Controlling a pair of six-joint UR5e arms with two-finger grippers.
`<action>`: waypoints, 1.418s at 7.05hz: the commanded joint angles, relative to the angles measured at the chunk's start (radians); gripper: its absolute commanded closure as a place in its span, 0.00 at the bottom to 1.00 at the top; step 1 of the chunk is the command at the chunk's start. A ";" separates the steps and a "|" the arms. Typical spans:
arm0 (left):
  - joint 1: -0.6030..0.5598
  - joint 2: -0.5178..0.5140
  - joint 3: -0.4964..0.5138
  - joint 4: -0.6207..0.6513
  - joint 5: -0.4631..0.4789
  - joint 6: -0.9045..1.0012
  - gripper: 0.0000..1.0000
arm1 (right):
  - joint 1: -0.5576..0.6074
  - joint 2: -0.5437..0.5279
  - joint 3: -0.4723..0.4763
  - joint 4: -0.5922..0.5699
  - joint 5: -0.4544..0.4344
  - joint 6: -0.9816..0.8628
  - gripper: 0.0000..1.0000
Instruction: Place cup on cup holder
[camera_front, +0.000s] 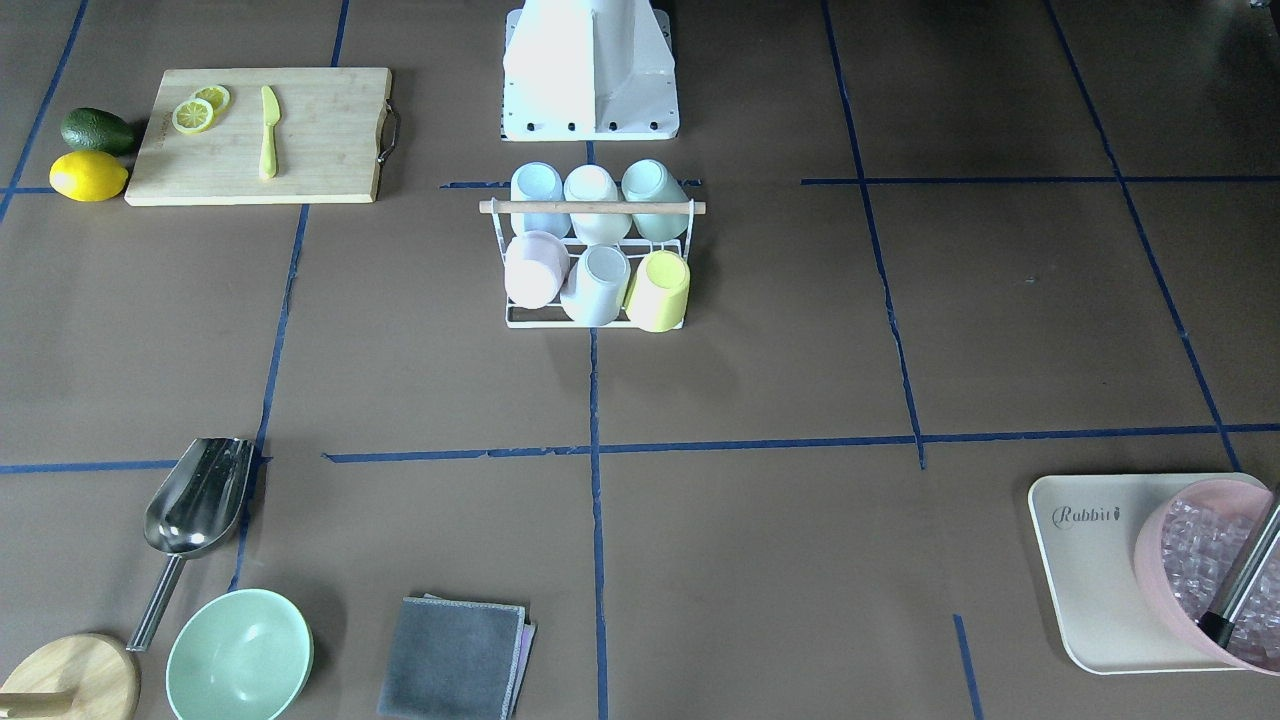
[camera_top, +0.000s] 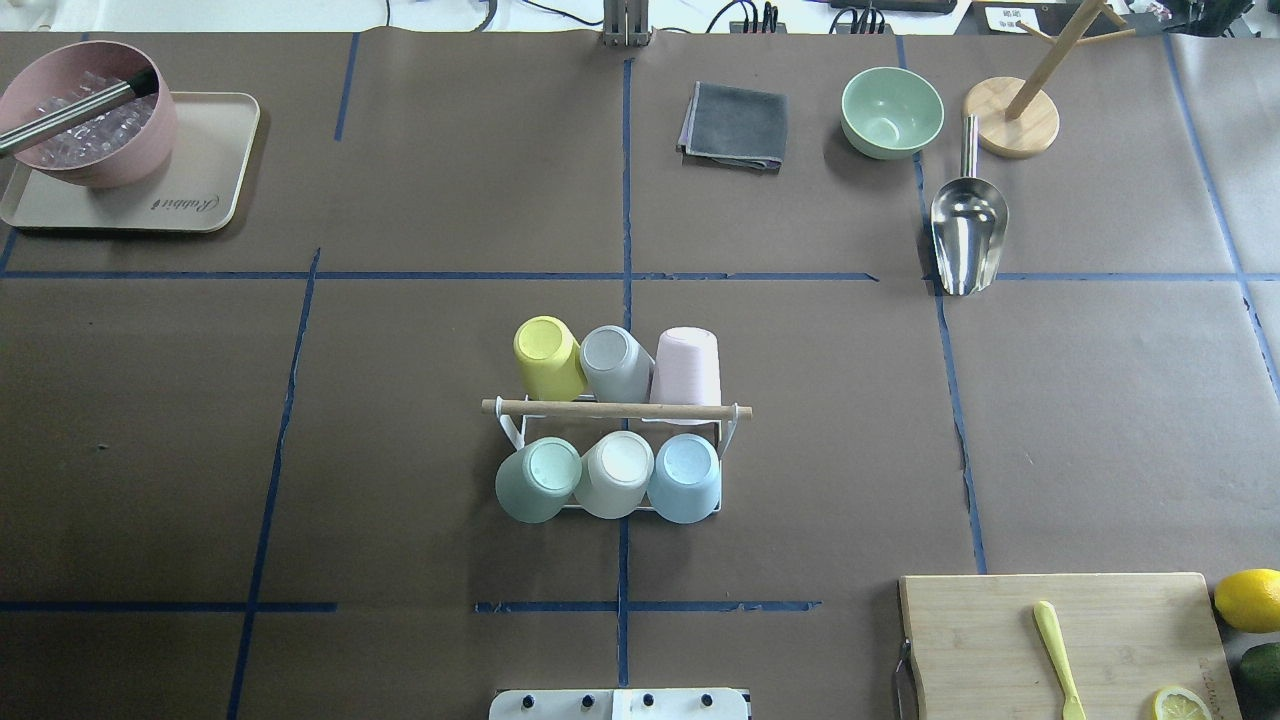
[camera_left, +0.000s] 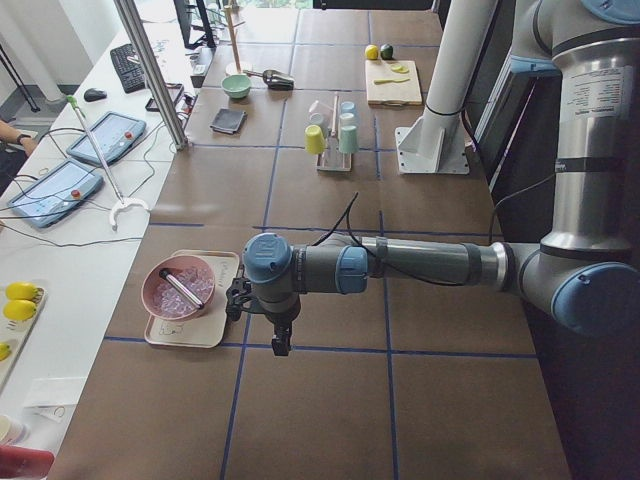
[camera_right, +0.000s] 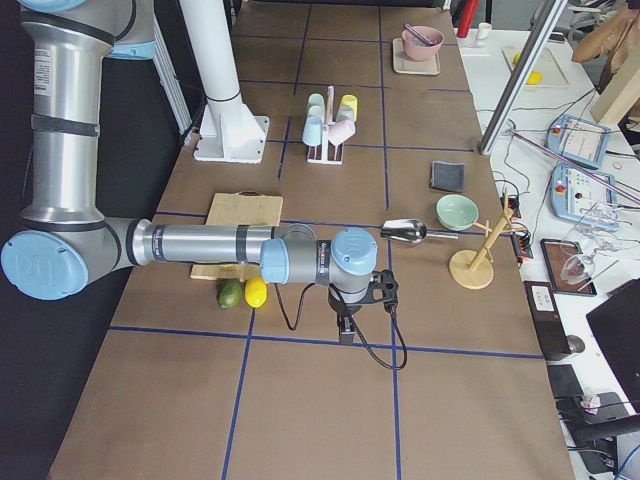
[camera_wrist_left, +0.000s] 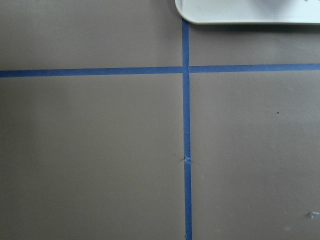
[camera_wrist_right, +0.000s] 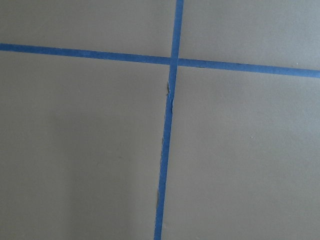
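Note:
The cup holder (camera_top: 615, 409), a white wire rack with a wooden rod across its top, stands mid-table and also shows in the front view (camera_front: 592, 207). Several cups hang on its prongs: yellow (camera_top: 547, 355), grey (camera_top: 615, 362) and pink (camera_top: 686, 370) on the far side, mint (camera_top: 535, 478), white (camera_top: 615, 472) and blue (camera_top: 686, 475) on the near side. My left gripper (camera_left: 281, 345) points down near the tray, far from the rack. My right gripper (camera_right: 345, 333) points down near the lemon. Both show only in side views, so I cannot tell whether they are open or shut.
A cutting board (camera_top: 980, 640) with a yellow knife, a lemon (camera_top: 1250, 598) and an avocado lie near right. A metal scoop (camera_top: 967, 235), green bowl (camera_top: 891, 110), grey cloth (camera_top: 735, 125) and wooden stand (camera_top: 1012, 130) lie far right. A tray (camera_top: 200, 190) with a pink ice bowl (camera_top: 85, 125) sits far left.

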 joint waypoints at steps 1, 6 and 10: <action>0.000 -0.005 0.002 -0.024 0.000 -0.001 0.00 | 0.007 -0.002 -0.002 -0.003 -0.011 0.000 0.00; 0.000 0.009 0.001 -0.039 0.000 -0.001 0.00 | 0.022 -0.006 -0.005 -0.002 -0.011 0.000 0.00; -0.002 0.017 0.004 -0.039 0.006 0.031 0.00 | 0.033 -0.012 -0.003 -0.002 -0.009 -0.001 0.00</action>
